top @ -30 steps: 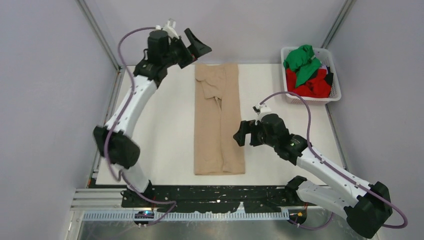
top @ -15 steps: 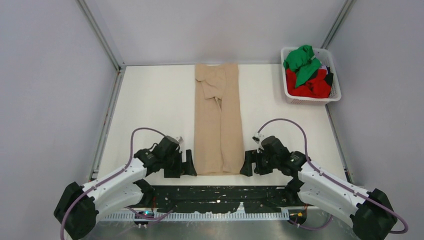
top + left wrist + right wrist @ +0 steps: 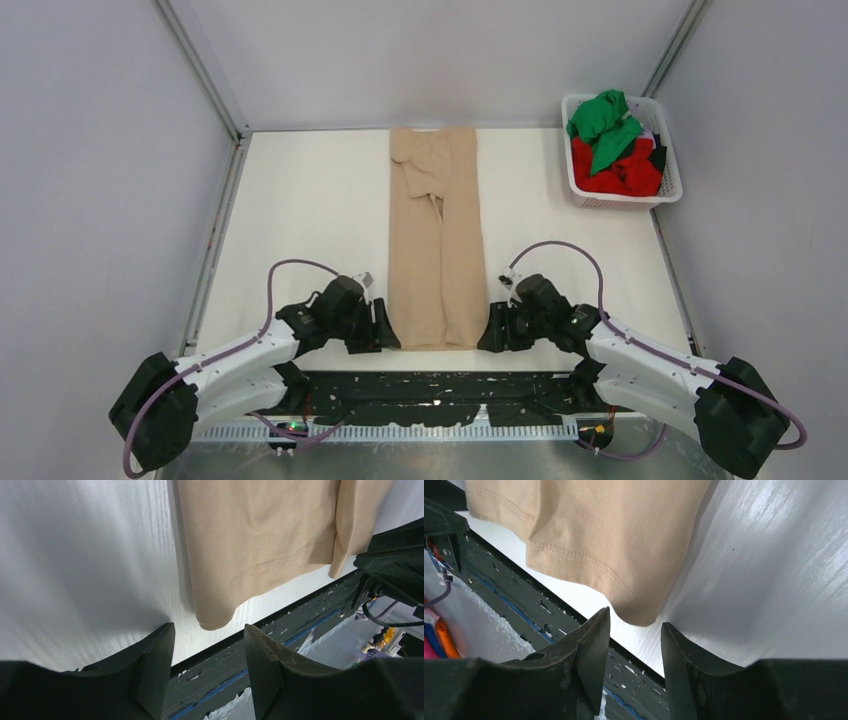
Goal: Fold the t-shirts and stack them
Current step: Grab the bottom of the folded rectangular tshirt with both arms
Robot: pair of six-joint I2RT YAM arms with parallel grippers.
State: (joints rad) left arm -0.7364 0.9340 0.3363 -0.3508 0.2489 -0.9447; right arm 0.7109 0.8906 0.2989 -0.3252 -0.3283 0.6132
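Note:
A beige-tan t-shirt (image 3: 437, 230), folded into a long narrow strip, lies flat down the middle of the white table. My left gripper (image 3: 386, 331) is low at the near left corner of its hem. My right gripper (image 3: 491, 328) is at the near right corner. In the left wrist view the hem corner (image 3: 212, 621) sits just beyond the open left gripper (image 3: 207, 630), with nothing between its fingers. In the right wrist view the other corner (image 3: 639, 614) reaches the tips of the open right gripper (image 3: 635, 621), ungripped. A green t-shirt (image 3: 603, 120) and a red one (image 3: 620, 175) lie crumpled in the basket.
The white lattice basket (image 3: 628, 201) stands at the far right corner of the table. A black rail (image 3: 440, 385) runs along the near table edge just in front of both grippers. Grey walls enclose the table on three sides.
The left arm swung from the shirt's far end down to the near left hem corner, and the right arm dropped to the near right corner. Both pairs of jaws have narrowed.

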